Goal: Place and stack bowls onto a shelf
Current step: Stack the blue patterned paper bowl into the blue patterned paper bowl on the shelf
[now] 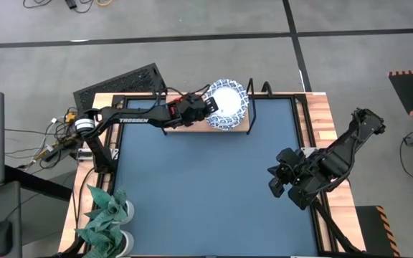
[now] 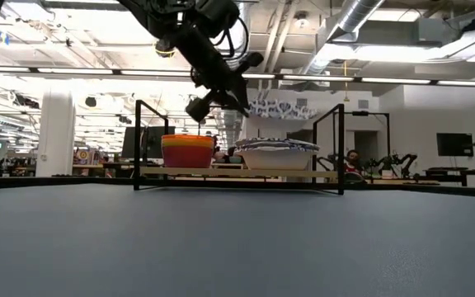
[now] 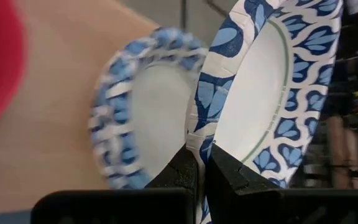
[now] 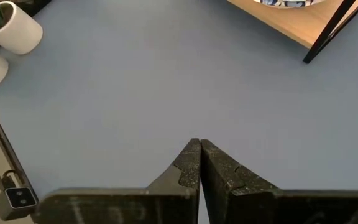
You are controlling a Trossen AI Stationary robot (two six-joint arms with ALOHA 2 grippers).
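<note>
The left gripper (image 3: 201, 171) pinches the rim of a white patterned bowl (image 3: 272, 93), tilted above the white stack (image 2: 276, 153) on the shelf (image 1: 244, 127) (probably to nest it). The right gripper (image 4: 199, 163), pressed together, waits over the tabletop (image 1: 206, 186).

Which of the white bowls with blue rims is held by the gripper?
The raised bowl, pinched at its rim by the left gripper; the other patterned bowl rests on the shelf.
</note>
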